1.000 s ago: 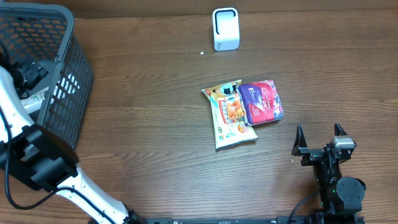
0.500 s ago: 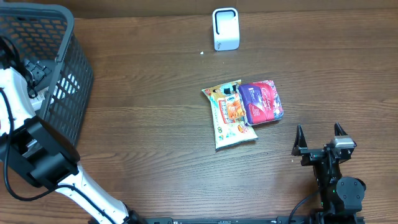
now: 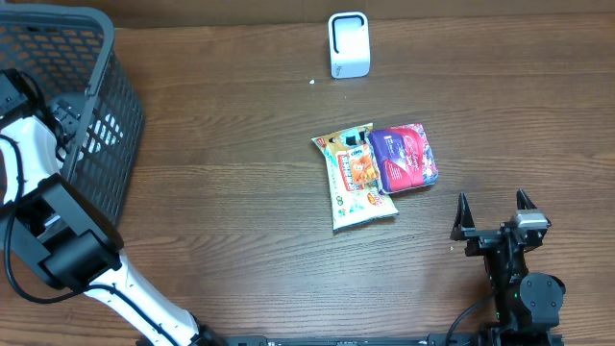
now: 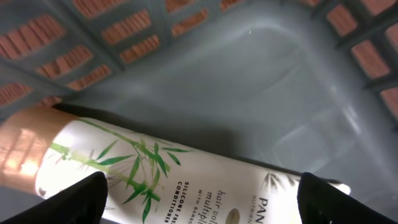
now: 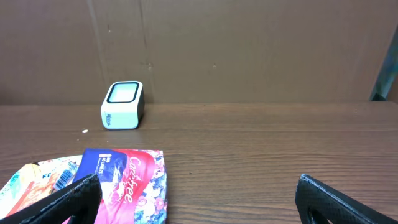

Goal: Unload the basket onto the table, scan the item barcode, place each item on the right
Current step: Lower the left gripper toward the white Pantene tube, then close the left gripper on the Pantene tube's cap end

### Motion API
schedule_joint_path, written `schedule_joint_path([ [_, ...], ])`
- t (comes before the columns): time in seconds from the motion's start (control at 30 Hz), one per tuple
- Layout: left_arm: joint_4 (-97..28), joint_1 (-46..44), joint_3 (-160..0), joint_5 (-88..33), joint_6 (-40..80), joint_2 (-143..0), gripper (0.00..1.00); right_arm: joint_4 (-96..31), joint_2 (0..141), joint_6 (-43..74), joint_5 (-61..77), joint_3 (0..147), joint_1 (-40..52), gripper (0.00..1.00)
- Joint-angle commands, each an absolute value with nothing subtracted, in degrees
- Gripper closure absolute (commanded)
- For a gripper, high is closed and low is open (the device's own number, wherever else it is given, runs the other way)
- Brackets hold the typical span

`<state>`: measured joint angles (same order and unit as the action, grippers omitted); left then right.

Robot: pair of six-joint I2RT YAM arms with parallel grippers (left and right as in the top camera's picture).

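Observation:
A white conditioner bottle [image 4: 186, 168] with green bamboo leaves and a copper cap [image 4: 25, 137] lies on the floor of the grey basket [image 4: 261, 74]. My left gripper [image 4: 202, 194] hangs just over it, open, one finger near the bottle's cap end and one near its base. The basket [image 3: 110, 144] stands at the table's left, with my left arm [image 3: 29, 154] reaching into it. The white scanner [image 3: 348, 44] stands at the back centre. My right gripper [image 3: 494, 207] rests open near the front right, nothing between its fingers [image 5: 74, 199].
A snack packet [image 3: 356, 183] and a pink and blue Carefree pack [image 3: 404, 157] lie side by side mid-table, just ahead of my right gripper. The same pack [image 5: 124, 180] and the scanner [image 5: 123, 105] show in the right wrist view.
My left arm has shifted a little inside the basket and its fingers have narrowed slightly. The right arm and the packets have not moved.

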<state>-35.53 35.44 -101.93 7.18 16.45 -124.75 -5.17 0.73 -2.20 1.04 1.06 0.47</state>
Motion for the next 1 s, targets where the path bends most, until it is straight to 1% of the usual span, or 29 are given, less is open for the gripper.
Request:
schedule_joint_path([
  [0.0, -34.3, 35.6, -99.5, 8.1, 14.7, -125.3, 0.10, -4.8, 0.2, -2.4, 0.5, 0.5, 0.3, 0.00],
  [0.2, -31.1, 35.6, -95.7, 8.1, 14.7, -125.3, 0.08, -4.8, 0.2, -2.4, 0.5, 0.5, 0.3, 0.00],
  [0.37, -34.9, 35.6, -94.5, 7.9, 12.4, -125.3, 0.07, -4.8, 0.2, -2.4, 0.5, 0.5, 0.3, 0.00],
  [0.5, -40.9, 35.6, -94.5, 7.9, 8.3, -125.3, 0.12, -4.8, 0.2, -2.4, 0.5, 0.5, 0.3, 0.00],
  [0.53, -42.3, 35.6, -94.6, 7.9, 8.1, -125.3, 0.16, -4.8, 0.2, -2.4, 0.5, 0.5, 0.3, 0.00],
  [0.67, -46.0, 35.6, -94.6, 5.7, 8.9, -125.3, 0.24, -4.8, 0.2, -2.4, 0.5, 0.5, 0.4, 0.00],
  [0.83, -46.0, 35.6, -96.0, 7.5, 14.9, -124.8, 0.23, -4.8, 0.2, -2.4, 0.5, 0.5, 0.3, 0.00],
  [0.97, -45.6, 35.6, -98.7, 10.5, 25.3, -124.0, 0.23, -4.8, 0.2, -2.4, 0.5, 0.5, 0.3, 0.00],
])
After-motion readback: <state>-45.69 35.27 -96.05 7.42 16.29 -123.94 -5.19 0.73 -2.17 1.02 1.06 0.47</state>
